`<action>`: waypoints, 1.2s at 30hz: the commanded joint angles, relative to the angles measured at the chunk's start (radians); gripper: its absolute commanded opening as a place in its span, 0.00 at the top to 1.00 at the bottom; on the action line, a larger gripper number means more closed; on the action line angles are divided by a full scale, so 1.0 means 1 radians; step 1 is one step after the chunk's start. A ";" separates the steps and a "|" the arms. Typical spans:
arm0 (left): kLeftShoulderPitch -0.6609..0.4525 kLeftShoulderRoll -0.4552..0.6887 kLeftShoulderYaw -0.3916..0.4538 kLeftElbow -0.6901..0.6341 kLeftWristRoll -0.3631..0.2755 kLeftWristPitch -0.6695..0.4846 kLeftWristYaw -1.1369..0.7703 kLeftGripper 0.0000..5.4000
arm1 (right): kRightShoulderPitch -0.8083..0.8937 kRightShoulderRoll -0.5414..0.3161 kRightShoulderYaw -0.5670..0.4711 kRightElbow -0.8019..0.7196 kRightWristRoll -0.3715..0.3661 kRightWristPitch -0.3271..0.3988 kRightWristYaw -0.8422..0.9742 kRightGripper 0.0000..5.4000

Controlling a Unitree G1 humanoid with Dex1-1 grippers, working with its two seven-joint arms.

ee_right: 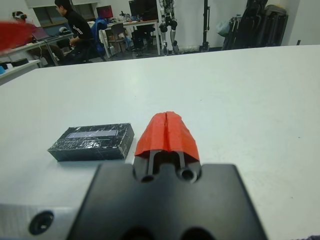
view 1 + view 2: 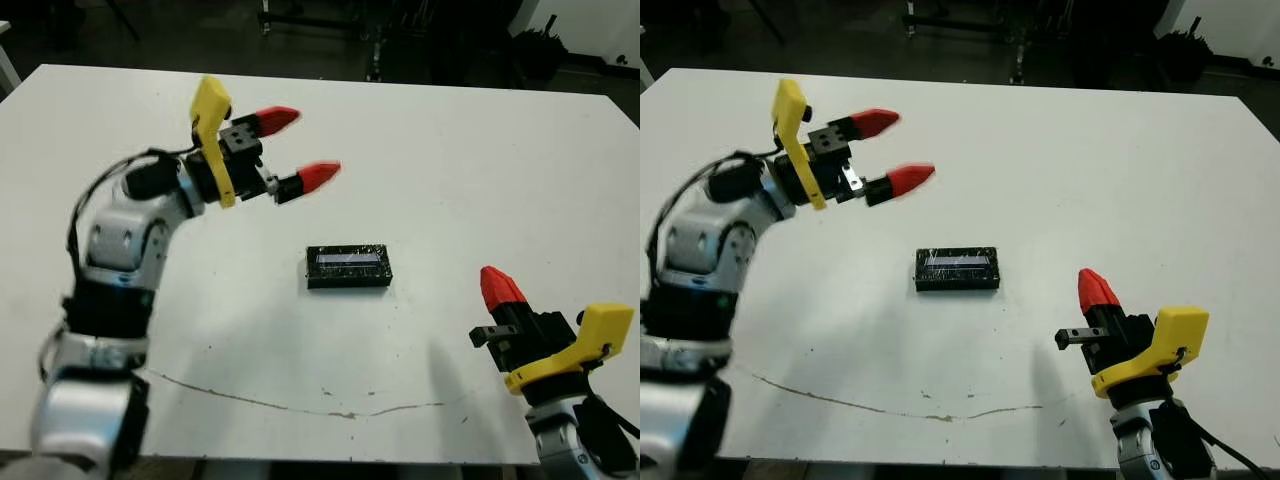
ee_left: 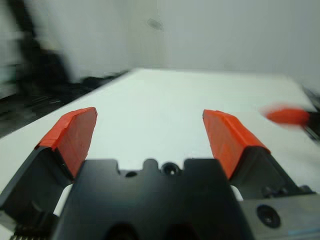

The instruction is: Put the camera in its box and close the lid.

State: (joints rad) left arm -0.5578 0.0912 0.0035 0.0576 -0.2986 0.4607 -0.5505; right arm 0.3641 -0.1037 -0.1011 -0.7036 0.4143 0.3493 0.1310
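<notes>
Lid: the lid (image 2: 348, 265) sat squarely on the box (image 1: 85, 150) at mid-tabletop, its glossy crinkled face and pale stripe upward; the stack read as one closed black block.
Camera: not visible anywhere on the tabletop (image 2: 480, 160); it could not be told from these views whether it lay inside the closed box.
Long axis: the block's long side ran across the robot's front, left to right, its short sides facing the two arms.
Left gripper: the left gripper (image 2: 296, 150) hovered above the tabletop, beyond the block and to its left, jaws spread wide with nothing between them; it pointed toward the robot's right, not down at the block.
Right gripper: the right gripper (image 2: 497, 285) was low, near the tabletop's front edge on the right, its two red tips pressed together and holding nothing.
Direction from right gripper: the block lay ahead and to the left, well apart, as the right wrist view also showed.
Nearer arm: neither clearly; both stood clear of the block, the left higher up.
Judgement: the lid looked seated, so little seemed left beyond a firm press down. If that was needed, the open left gripper would have to turn downward first.
</notes>
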 commanded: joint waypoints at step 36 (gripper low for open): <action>0.178 -0.088 -0.326 0.165 0.316 0.052 0.225 1.00 | 0.010 0.006 0.004 -0.012 0.005 -0.010 -0.018 1.00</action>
State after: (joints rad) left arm -0.4586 -0.0419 -0.3328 0.2093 0.0132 0.4628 -0.3194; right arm 0.3699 -0.1011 -0.0952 -0.7112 0.4169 0.3474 0.1147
